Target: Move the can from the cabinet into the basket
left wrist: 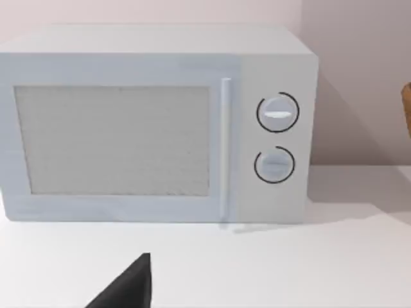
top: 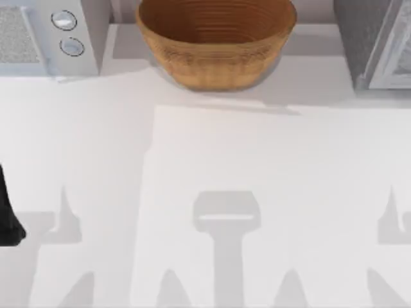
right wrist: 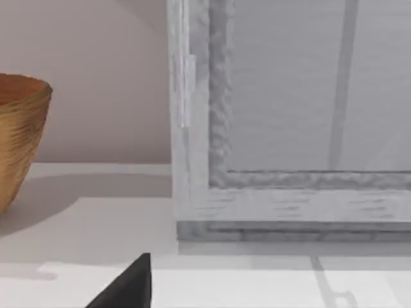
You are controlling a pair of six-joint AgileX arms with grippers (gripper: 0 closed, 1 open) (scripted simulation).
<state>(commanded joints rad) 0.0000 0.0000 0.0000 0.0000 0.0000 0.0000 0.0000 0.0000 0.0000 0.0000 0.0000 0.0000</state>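
Black left arm (top: pixel 9 215) sits low at the top view's left edge, well apart from basket (top: pixel 215 54) and cabinet (top: pixel 376 42).

A large round tan-brown woven wicker basket (top: pixel 216 40) is sitting upright at the table's far edge, centre. A big dark grey speckled cabinet (top: pixel 376 42) with a pale grey framed door is standing at far right, well apart from it.

The white table (top: pixel 212 192) carried three things along its far edge: a white microwave (top: pixel 45 35) at eleven o'clock, the wicker basket (top: pixel 215 45) at twelve, and the grey cabinet (top: pixel 376 42) at one.
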